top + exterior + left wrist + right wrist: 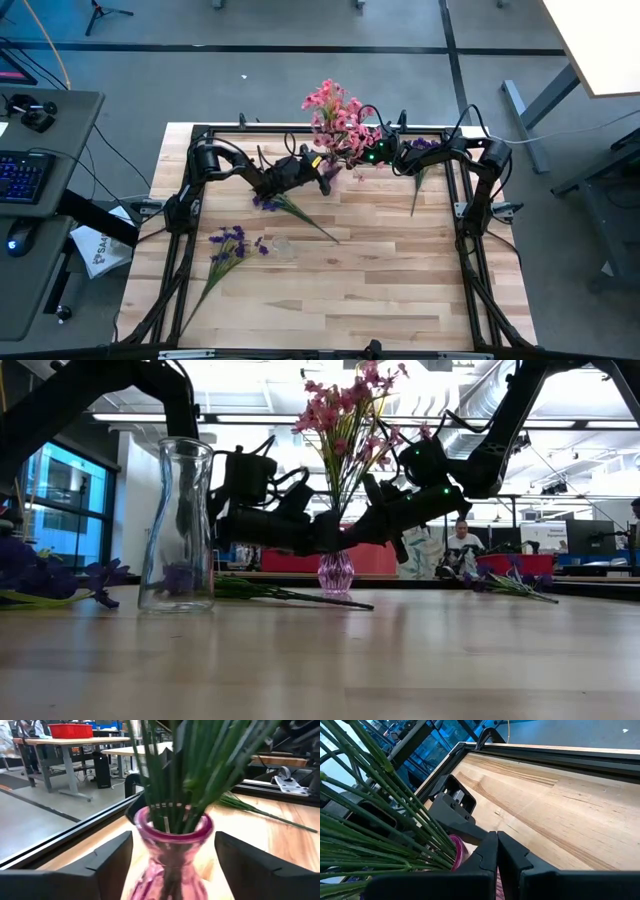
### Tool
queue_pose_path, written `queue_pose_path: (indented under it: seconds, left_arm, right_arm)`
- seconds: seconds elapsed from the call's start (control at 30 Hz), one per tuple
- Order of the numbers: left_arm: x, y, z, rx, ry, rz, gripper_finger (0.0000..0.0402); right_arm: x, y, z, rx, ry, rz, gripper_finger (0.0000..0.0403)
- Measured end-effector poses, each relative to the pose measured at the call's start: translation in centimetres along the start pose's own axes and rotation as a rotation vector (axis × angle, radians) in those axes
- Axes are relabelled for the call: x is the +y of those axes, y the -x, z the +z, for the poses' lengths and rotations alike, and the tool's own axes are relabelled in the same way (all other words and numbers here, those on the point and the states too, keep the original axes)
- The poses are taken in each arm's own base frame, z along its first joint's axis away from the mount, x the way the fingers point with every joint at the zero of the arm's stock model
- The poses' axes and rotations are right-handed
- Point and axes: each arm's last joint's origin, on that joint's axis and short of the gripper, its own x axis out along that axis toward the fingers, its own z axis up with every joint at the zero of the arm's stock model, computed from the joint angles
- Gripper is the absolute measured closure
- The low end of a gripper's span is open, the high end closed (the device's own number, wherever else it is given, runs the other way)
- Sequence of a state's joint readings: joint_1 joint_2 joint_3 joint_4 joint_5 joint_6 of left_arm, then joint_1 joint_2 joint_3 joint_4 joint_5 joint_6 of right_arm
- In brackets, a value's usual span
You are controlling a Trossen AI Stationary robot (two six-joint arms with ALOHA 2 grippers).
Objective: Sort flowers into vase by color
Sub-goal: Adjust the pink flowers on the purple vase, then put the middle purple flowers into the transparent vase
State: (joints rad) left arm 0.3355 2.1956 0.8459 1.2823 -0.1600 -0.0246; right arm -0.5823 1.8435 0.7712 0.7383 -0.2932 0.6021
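Nearest the low camera stands a clear glass vase [178,525] on the wooden worktop [400,660], holding nothing. Just beside it lies a spray of purple flowers [45,575], dark blue-violet blossoms on thin green stems, flat on the boards; from above this bunch [228,245] lies toward the front left of the worktop. A second purple spray [290,207] lies farther back, its long stem running diagonally toward the middle.

Behind these stands a small pink vase [336,572] filled with pink flowers [335,118], a tall loose bunch of many slim green stems that fan out upward into rose-coloured blossoms. The left gripper [170,865] sits at this vase, its fingers [107,865] spread wide to either side of the neck without touching it. The right gripper [495,857] hangs just beside the same vase on the opposite side, its fingers pressed together on nothing, close against the stems.

A third purple spray [422,165] lies at the back right, under the right arm. Beyond the worktop a person [462,545] sits in the room.
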Motion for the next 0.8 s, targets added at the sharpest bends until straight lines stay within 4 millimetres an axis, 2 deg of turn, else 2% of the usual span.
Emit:
queue_pose_path:
  seconds: [0.2,0.37,0.5,0.63,0.8]
  left_arm:
    - [-0.2,0.2,0.2,0.001,-0.034,-0.007,0.0117]
    - [-0.2,1.7,2.0,-0.029,-0.073,-0.004,0.0117]
    - [0.4,3.8,3.1,-0.032,-0.083,0.035,0.0117]
    - [1.0,6.2,3.1,0.003,-0.09,0.074,0.0117]
    - [1.2,9.7,4.0,-0.004,-0.027,0.063,0.0117]
  right_arm:
    - [0.0,0.0,0.2,-0.009,0.003,0.008,0.0402]
    - [0.3,0.5,0.8,-0.029,0.021,0.016,0.0402]
    - [0.3,0.8,1.2,-0.033,0.028,0.016,0.0402]
    - [0.0,1.2,1.6,-0.024,0.028,-0.002,0.0402]
    - [-0.2,2.9,2.9,0.009,0.043,-0.026,0.0402]
